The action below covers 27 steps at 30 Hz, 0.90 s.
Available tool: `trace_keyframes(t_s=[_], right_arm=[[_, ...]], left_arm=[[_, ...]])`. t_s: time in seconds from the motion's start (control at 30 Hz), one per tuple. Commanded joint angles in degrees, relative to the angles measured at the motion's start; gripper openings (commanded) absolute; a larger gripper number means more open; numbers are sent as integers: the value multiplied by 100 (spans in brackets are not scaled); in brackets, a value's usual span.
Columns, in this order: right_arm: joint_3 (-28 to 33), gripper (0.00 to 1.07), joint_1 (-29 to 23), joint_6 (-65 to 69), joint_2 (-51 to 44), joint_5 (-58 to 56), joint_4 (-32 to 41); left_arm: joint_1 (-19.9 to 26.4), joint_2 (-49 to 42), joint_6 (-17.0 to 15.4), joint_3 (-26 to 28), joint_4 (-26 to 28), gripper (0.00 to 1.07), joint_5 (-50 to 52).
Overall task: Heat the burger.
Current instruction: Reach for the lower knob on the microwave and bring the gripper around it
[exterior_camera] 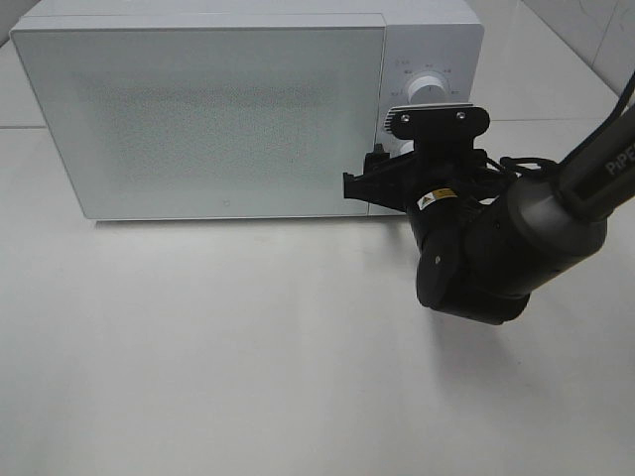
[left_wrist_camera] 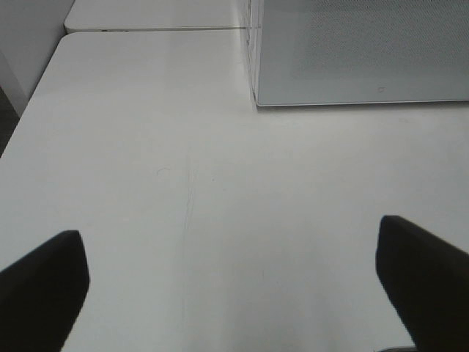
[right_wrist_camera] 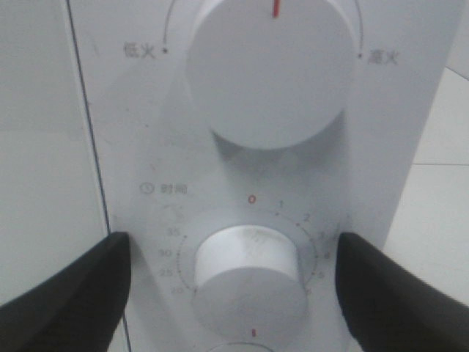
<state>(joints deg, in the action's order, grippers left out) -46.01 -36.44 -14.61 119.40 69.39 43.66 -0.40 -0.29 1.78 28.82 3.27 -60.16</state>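
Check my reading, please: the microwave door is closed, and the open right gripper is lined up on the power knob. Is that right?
Not quite. The right gripper is open, but it straddles the timer knob, the one with the number scale, not the power knob above it. The right wrist view shows this. The microwave door is closed, as you say.

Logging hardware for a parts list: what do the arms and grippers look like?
Right arm: matte black, rounded joint housings, white lettering on one link, a yellow warning sticker, black cables near the wrist. Left gripper and right gripper: plain black tapering fingers.
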Motion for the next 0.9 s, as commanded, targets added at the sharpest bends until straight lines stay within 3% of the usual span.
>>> trace_keyframes(t_s=[0.03,0.63,0.7,0.8,0.87,0.9], right_arm=[[-86,75,23,23,11,57,29],[-86,68,23,23,17,-11,29],[-86,55,23,23,17,-103,29],[-86,50,23,23,17,-109,29],[-86,32,23,23,17,-109,29],[-86,32,23,23,17,-109,29]], left_arm=[[6,-138,-40,-23,34,100,80],[6,-138,-40,-23,34,100,80],[6,-138,-40,-23,34,100,80],[6,-138,-40,-23,34,100,80],[6,-138,-40,-23,34,100,80],[6,-138,-40,-23,34,100,80]])
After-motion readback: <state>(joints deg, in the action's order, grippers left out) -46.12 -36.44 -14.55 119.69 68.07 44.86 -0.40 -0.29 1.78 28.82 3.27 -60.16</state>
